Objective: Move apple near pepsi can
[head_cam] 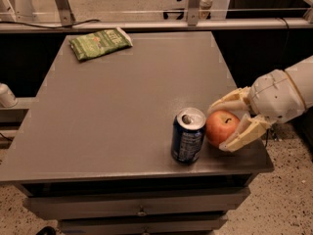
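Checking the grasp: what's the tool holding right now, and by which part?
The tool holds the apple by its opposite sides, one finger behind and one in front, beside the pepsi can.

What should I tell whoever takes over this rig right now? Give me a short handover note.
Gripper: at the front right corner of the table, shut on the apple.
Apple: just right of the upright pepsi can; cannot tell whether they touch.
Done: apple is beside the can.
Left: probably confirm the apple rests on the table, release it, and pull the arm back without nudging the can.
Green snack bag: far left, not involved.
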{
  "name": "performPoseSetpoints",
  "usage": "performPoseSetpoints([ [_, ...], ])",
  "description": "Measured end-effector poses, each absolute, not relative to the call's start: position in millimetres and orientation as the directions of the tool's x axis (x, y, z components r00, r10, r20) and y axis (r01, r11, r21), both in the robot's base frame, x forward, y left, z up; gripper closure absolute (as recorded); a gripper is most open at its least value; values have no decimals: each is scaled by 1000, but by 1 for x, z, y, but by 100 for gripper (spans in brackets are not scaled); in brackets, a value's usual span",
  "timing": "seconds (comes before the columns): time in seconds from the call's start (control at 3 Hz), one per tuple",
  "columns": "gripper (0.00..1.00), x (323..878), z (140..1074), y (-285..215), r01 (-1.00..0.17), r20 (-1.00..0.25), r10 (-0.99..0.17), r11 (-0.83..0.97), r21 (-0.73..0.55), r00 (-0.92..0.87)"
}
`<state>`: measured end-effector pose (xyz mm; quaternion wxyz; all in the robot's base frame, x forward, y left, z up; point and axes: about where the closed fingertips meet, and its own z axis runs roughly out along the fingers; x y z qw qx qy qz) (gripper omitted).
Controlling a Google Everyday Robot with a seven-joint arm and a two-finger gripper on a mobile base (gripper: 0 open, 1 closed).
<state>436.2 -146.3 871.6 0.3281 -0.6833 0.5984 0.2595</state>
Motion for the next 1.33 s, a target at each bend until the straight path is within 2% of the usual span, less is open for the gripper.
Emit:
performPoseSetpoints([
  [0.33,82,422,868,-134,-985,-734,-657,-105,-139,173],
  [1.33,13,420,859,-117,-978,-706,-679,-97,-184,200],
])
